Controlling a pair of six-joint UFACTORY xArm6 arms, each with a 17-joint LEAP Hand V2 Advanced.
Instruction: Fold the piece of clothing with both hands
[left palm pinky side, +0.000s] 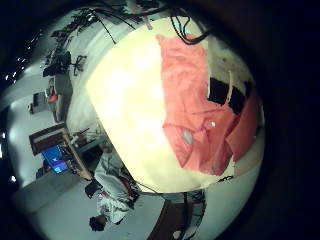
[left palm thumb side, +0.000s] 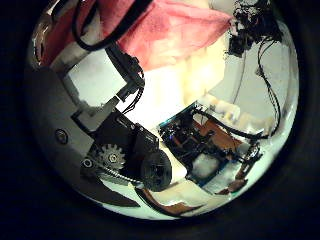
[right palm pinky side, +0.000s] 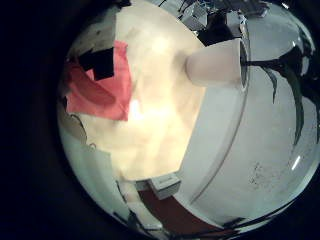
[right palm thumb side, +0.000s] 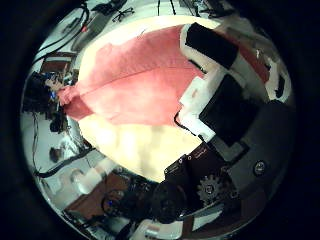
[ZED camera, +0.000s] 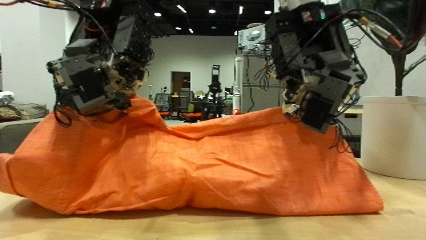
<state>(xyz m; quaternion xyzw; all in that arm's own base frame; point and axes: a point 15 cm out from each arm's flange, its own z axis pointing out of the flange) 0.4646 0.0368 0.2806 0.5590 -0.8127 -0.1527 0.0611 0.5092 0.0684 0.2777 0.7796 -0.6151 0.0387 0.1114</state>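
One orange garment (ZED camera: 200, 165), two robot hands, left hand (ZED camera: 93, 75) and right hand (ZED camera: 317, 70)

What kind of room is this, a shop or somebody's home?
Neither, most likely: it looks like a robotics lab. Two robot hands, left hand and right hand, lift an orange garment off a table, with equipment racks behind.

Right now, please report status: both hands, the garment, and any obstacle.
Left hand and right hand each shut on the orange garment, upper edge lifted. Lower part rests on table. White cylinder stands beside the right hand, apart.
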